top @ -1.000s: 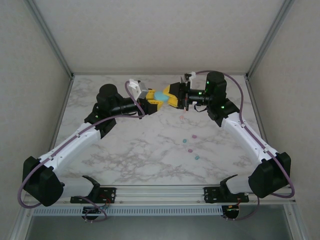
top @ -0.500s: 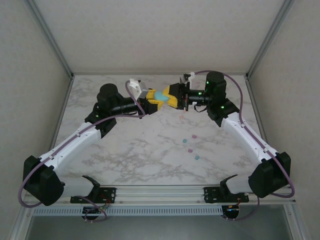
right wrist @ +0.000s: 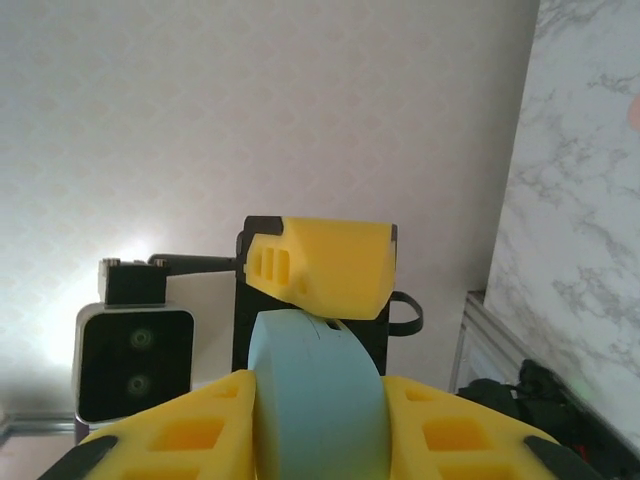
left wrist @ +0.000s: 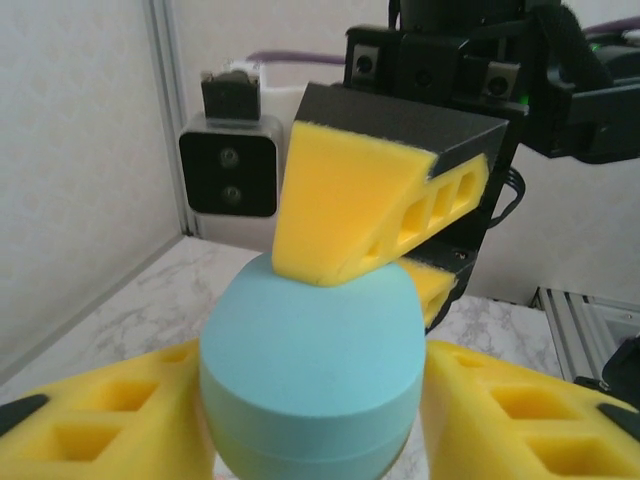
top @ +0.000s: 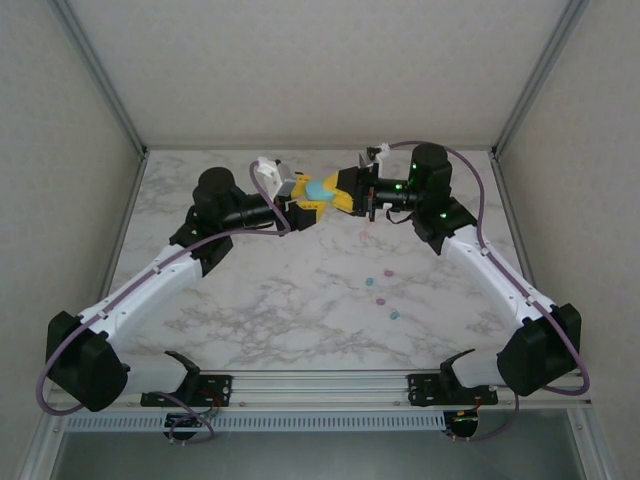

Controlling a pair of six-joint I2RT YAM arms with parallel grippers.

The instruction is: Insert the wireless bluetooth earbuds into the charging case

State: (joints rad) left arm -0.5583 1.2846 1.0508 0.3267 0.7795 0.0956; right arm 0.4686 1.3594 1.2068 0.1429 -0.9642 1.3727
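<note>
The light is soft and even, and on the table (top: 300, 300) in front of the charging case (top: 318, 189) the shadows are only faint. In the right wrist view, a bright glare spot burns on the wall (right wrist: 150, 150) left of the case. In both wrist views, the bottom corners beside the case look slightly out of focus.

Far middle is blocked: my left gripper (top: 303, 203) and right gripper (top: 332, 190) meet around the charging case (top: 318, 188). Near table (top: 250, 310) lies open; earbuds (top: 380, 300) dot right-centre.
</note>
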